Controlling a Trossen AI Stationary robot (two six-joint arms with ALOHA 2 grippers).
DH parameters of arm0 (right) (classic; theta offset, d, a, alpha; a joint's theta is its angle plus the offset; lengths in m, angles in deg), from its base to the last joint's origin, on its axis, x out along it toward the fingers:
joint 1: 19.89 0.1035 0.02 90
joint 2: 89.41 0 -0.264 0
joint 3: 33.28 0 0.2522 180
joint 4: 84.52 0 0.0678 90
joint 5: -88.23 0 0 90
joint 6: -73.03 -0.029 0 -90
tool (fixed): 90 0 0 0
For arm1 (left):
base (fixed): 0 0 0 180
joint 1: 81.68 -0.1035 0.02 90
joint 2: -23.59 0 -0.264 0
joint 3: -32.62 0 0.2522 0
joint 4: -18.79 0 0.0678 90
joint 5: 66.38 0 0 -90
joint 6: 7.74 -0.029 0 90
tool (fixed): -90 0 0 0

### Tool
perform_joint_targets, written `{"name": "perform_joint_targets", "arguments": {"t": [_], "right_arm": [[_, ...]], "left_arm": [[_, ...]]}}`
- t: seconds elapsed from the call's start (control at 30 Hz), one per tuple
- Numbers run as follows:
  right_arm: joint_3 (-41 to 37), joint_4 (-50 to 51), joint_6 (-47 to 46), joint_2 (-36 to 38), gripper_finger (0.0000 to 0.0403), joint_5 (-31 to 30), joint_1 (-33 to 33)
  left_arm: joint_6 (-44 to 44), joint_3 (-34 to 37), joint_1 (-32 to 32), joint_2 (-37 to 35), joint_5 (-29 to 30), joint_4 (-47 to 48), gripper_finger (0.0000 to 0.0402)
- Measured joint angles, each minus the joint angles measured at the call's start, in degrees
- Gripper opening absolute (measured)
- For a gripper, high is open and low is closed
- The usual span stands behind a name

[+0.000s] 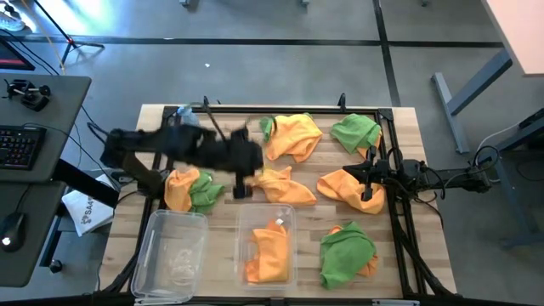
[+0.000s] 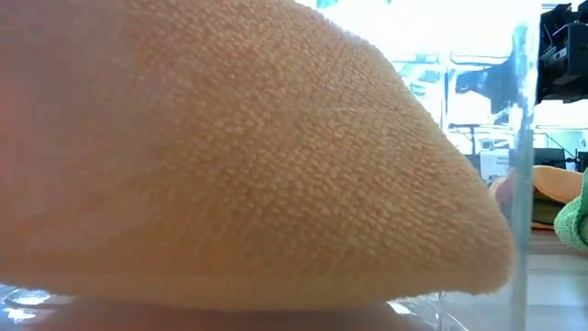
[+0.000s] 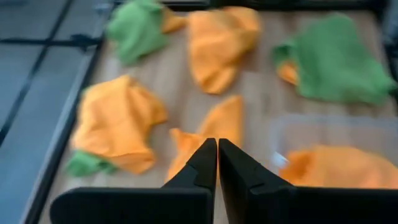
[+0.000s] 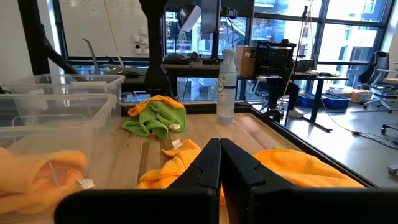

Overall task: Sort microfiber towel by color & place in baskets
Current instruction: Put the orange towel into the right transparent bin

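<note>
Holding one orange towel (image 1: 269, 252), two baskets (image 1: 170, 255) sit below both clenched, empty grippers (image 1: 240, 189).

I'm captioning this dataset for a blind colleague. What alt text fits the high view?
Seen from above, orange and green microfiber towels lie scattered on a wooden table. Of two clear baskets at the near edge, one holds an orange towel and the other none. The left end effector hovers shut mid-table.

Place: office-like robotics lab
Signs: desk with keyboard (image 1: 19, 144) and mouse (image 1: 10, 229), office chairs (image 4: 380, 78), large windows (image 4: 348, 25), concrete floor (image 1: 255, 59)
</note>
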Motion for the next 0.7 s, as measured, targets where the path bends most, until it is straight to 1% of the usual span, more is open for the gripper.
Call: {"name": "perform_joint_targets", "arguments": {"t": [0.13, 0.17, 0.3, 0.37, 0.5, 0.7], "right_arm": [[0.01, -0.02, 0.39, 0.0, 0.0, -0.01, 0.0], [-0.01, -0.03, 2.4, 0.0, 0.0, -0.33, -0.01], [0.01, -0.24, 15.31, 0.0, 0.0, -2.36, -0.04], [0.01, -0.24, 18.52, -0.02, 0.0, -2.36, -0.04], [0.0, -0.24, 19.11, -0.01, 0.0, -2.36, -0.04], [-0.01, -0.3, 17.96, -0.02, 0.0, -2.4, -0.04]], "left_arm": [[-0.03, 0.02, -6.9, -1.1, -0.9, 0.18, 0.0001], [-0.02, 0.02, -8.37, -1.21, -1.02, 0.2, 0.0001], [-0.21, 0.07, -13.43, -1.21, -3.24, 0.52, 0.0], [-1.93, 0.17, -15.34, -1.21, -5.23, 0.4, 0.0], [-5.37, 3.75, -18.16, -1.92, -8.66, -2.18, 0.0], [-6.93, 13.05, -21.69, -6.07, -12.04, -10.17, 0.0]]}}
